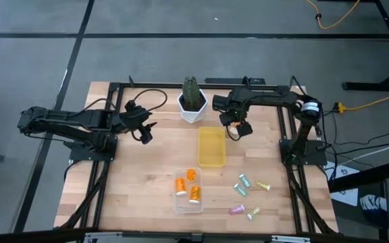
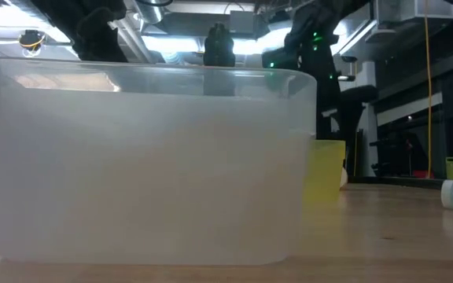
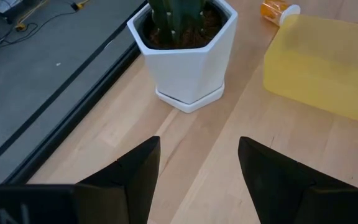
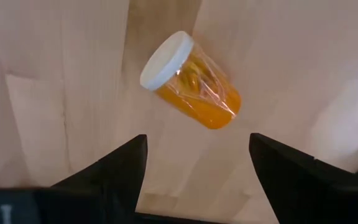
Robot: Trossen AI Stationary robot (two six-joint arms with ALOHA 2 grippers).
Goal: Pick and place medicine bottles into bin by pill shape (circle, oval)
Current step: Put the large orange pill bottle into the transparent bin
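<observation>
An orange medicine bottle (image 4: 191, 81) with a white cap lies on its side on the wooden table, just right of the yellow bin (image 1: 211, 146); the left wrist view shows it too (image 3: 278, 9). My right gripper (image 4: 197, 140) hangs open above it, pointing down, touching nothing (image 1: 238, 129). Three orange bottles (image 1: 191, 183) lie in the clear bin (image 1: 188, 202). Several pale bottles (image 1: 243, 182) lie on the table to the near right. My left gripper (image 3: 199, 142) waits open over the table left of the plant pot (image 1: 145, 133).
A white pot with a green plant (image 1: 193, 102) stands at the far edge between the two arms. In the low view the clear bin (image 2: 148, 157) fills the foreground, with the yellow bin (image 2: 326, 169) behind it. Bare wood lies to the left of both bins.
</observation>
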